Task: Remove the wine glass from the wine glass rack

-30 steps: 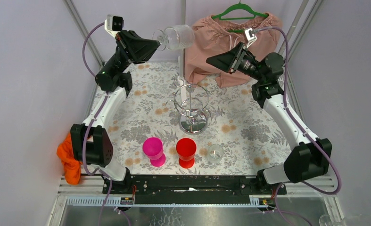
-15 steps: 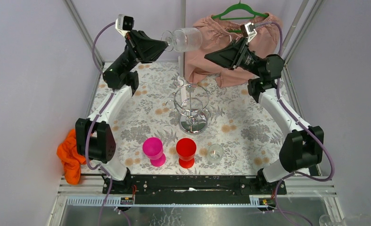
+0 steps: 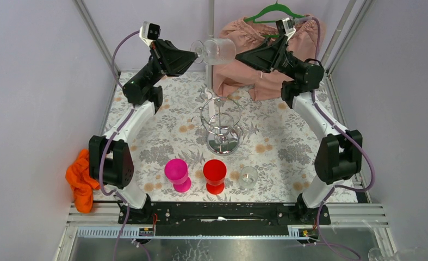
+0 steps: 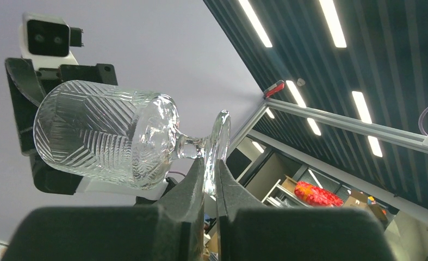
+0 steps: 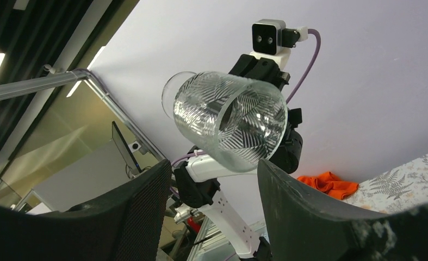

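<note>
A cut-pattern clear wine glass (image 3: 218,50) lies sideways in the air, high above the chrome wine glass rack (image 3: 221,122) standing mid-table. My left gripper (image 3: 196,53) is shut on the glass's foot (image 4: 217,145); in the left wrist view the fingertips (image 4: 198,173) pinch the disc's edge and the bowl (image 4: 105,136) points away. My right gripper (image 3: 240,56) faces it from the right and is open. In the right wrist view its fingers (image 5: 296,190) stand wide apart just below the rim of the wine glass (image 5: 230,122), not touching it.
A pink goblet (image 3: 177,173), a red goblet (image 3: 215,174) and a small clear glass (image 3: 248,176) stand near the front edge. An orange cloth (image 3: 79,182) hangs at the left. A pink garment (image 3: 266,49) on a green hanger and a white pole (image 3: 210,68) are at the back.
The left arm has carried the glass a little to the right. The right arm has moved up a little by the glass's mouth, its jaws opening a little wider.
</note>
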`<action>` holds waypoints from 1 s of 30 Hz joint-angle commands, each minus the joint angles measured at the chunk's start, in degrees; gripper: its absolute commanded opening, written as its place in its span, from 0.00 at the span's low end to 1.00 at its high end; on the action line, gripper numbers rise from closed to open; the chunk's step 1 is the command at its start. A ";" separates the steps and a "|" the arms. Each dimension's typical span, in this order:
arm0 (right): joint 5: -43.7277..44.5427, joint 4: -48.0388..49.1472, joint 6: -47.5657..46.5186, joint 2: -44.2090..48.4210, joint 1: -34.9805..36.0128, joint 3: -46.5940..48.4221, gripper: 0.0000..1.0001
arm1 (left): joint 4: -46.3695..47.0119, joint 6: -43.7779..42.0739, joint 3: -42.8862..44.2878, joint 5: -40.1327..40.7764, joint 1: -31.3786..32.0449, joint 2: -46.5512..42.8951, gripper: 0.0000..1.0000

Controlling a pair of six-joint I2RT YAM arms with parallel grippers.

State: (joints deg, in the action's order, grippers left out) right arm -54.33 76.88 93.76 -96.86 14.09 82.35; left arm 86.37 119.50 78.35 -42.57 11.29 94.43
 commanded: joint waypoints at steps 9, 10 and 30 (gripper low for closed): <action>0.01 15.07 13.78 -6.26 0.01 9.73 0.67 | 5.30 7.07 -0.03 2.05 3.03 -0.98 0.00; 0.12 16.45 15.35 -6.90 0.13 10.24 0.67 | 5.30 6.99 0.10 2.07 3.30 -0.69 0.00; 0.27 21.51 20.06 -6.17 5.22 11.68 0.46 | 5.39 6.58 4.53 2.23 5.49 4.00 0.00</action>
State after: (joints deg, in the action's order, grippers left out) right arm -54.08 86.50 113.49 -106.63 18.31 92.62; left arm 86.41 119.50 79.53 -42.57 16.14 98.32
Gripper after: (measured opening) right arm 0.481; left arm 0.127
